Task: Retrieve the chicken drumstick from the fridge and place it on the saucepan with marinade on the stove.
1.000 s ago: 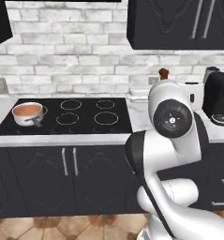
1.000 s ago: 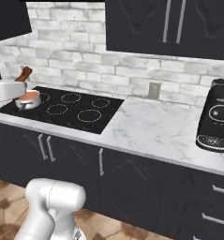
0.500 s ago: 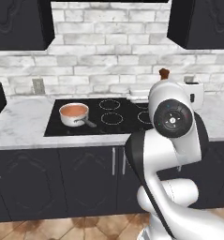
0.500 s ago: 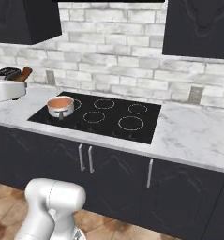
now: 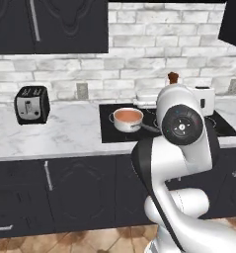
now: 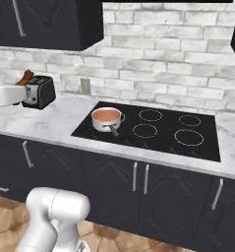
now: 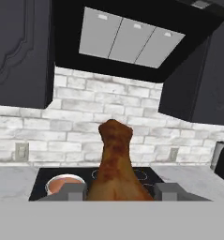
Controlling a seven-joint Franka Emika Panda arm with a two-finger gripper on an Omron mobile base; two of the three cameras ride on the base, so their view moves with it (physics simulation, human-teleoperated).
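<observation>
In the left base view the stove (image 5: 114,136) lies right of centre on the counter (image 5: 65,138), with bare marble between it and the toaster (image 5: 32,104) at the left. The saucepan (image 5: 128,119) sits at the stove's front left corner, its handle toward the counter edge. In the hand view the gripper (image 7: 117,191) is clenched on the drumstick (image 7: 114,164), which stands upright between the fingers (image 7: 73,191); the saucepan appears lower left of it.
</observation>
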